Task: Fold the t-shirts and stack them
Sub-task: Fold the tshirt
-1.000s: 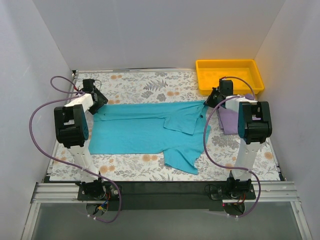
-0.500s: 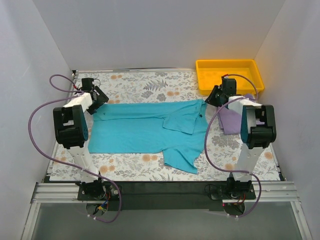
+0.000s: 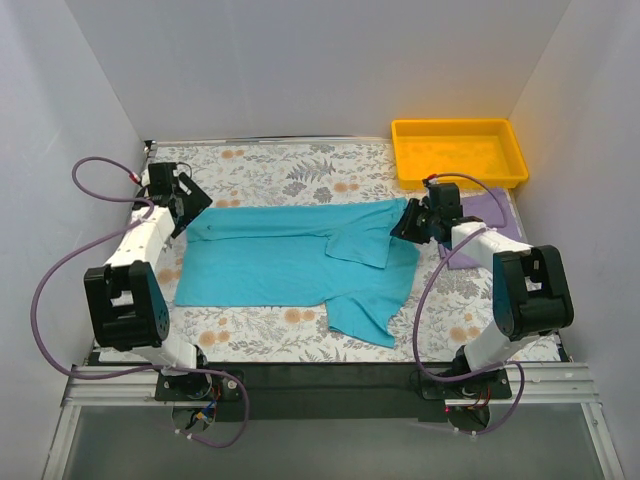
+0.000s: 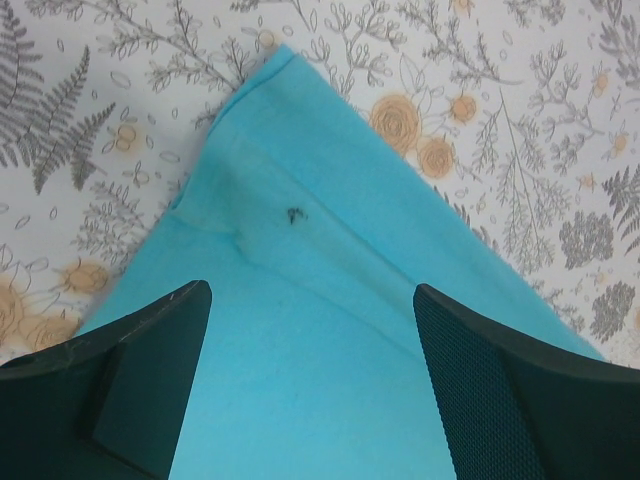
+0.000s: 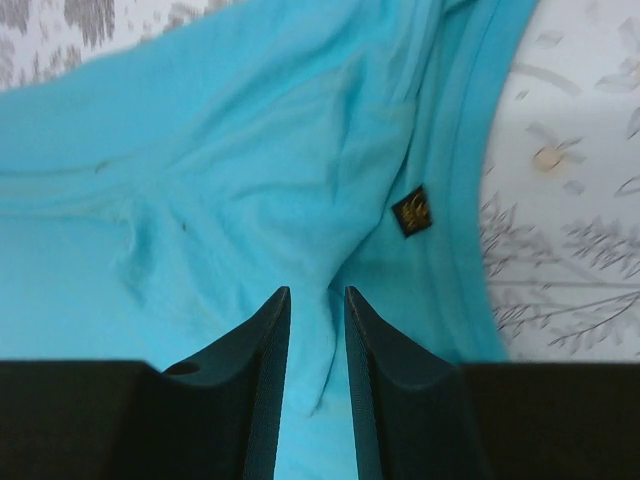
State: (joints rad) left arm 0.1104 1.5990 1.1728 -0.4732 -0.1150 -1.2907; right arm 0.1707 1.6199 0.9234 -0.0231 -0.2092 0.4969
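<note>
1. Grey-and-orange floral print is covering the counter (image 3: pixel 300 170).
2. Teal t-shirt (image 3: pixel 270 260) is lying spread across the counter's middle, one sleeve folded in, another hanging toward 5 o'clock.
3. Yellow tray (image 3: pixel 470 181) is sitting at the counter's 1 o'clock corner.
4. Lavender t-shirt (image 3: pixel 490 208) is lying at 3 o'clock, just beside the teal one.
5. Left gripper (image 4: pixel 310 290) is hovering with fingers spread wide over the teal shirt's 10 o'clock corner.
6. Right gripper (image 5: pixel 317 292) is hovering over the teal shirt near its 2 o'clock edge, fingers slightly apart.
7. Dark label (image 5: pixel 411 212) is showing beside the collar band.
</note>
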